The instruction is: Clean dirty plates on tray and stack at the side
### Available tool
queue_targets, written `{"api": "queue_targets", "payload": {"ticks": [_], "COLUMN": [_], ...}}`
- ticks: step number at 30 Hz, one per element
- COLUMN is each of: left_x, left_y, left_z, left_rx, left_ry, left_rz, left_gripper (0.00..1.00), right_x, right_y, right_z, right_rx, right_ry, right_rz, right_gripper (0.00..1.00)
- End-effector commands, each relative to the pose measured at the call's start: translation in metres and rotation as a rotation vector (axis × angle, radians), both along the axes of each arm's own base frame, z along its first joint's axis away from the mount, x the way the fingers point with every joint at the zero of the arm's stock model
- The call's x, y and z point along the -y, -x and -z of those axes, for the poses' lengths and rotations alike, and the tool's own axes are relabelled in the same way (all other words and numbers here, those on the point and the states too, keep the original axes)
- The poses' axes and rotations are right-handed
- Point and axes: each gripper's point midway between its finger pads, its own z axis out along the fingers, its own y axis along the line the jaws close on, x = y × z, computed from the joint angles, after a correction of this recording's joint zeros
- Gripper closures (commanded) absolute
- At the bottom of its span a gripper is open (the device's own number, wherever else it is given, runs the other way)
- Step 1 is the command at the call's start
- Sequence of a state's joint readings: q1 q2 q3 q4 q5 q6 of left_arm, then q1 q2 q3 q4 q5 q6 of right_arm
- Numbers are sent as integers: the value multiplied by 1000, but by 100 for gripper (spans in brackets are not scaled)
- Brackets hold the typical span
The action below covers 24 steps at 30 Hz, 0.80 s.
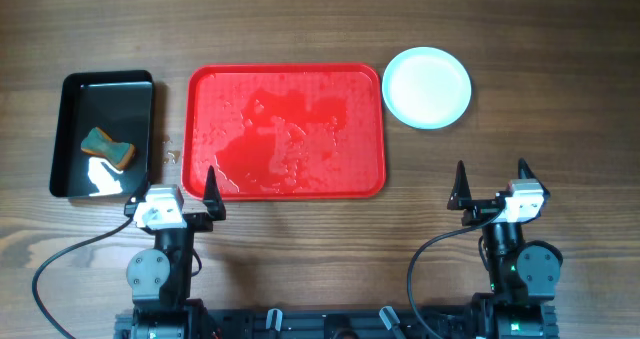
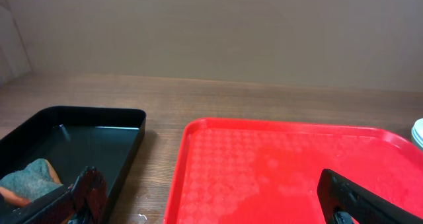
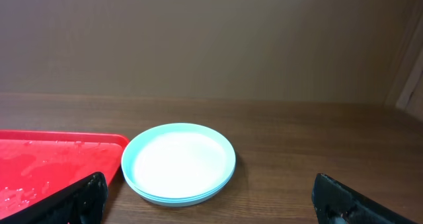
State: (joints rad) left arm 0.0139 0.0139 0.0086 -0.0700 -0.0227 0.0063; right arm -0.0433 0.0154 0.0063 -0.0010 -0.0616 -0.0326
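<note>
Both grippers are seen at the near edge of the wooden table (image 1: 560, 39), the left gripper (image 2: 206, 181) and the right gripper (image 1: 491, 179) each spread wide with nothing held between the fingers. They are parked high and apart from the work, a stance judged to keep the arms clear of the wet surfaces.

At centre, the red tray (image 1: 285, 70) is shown bare of crockery, its floor covered by a patchy film of water and droplets, which is read as the mark of washing. No plate is seen on it.

To the right of the tray, just beside its far corner but not touching it, the plates (image 1: 427, 87) are set one upon another in a neat pile; layered pale rims are visible in the right wrist view, though the exact count cannot be told. The top face appears clean, with no orange smear.

To the left, a black tray (image 1: 108, 77) holds a green-and-orange sponge (image 1: 108, 148), laid there within reach of the left arm.

By this arrangement the task is judged complete or nearly so.
</note>
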Motion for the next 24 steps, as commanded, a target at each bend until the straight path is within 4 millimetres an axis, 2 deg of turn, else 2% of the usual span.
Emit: {"api": "queue_targets", "payload": {"ticks": [1, 24], "left_x": [-2, 2], "left_y": [1, 0], "left_z": [0, 0], "left_rx": [2, 4], "left_ry": [-18, -15], "left_rz": [-11, 11], "left_gripper": [0, 0], "right_x": [4, 4], "right_y": [0, 0], "right_z": [-2, -2], "right_rx": [9, 9], "right_ry": [17, 18], "right_rz": [21, 21], "right_gripper": [0, 0]}}
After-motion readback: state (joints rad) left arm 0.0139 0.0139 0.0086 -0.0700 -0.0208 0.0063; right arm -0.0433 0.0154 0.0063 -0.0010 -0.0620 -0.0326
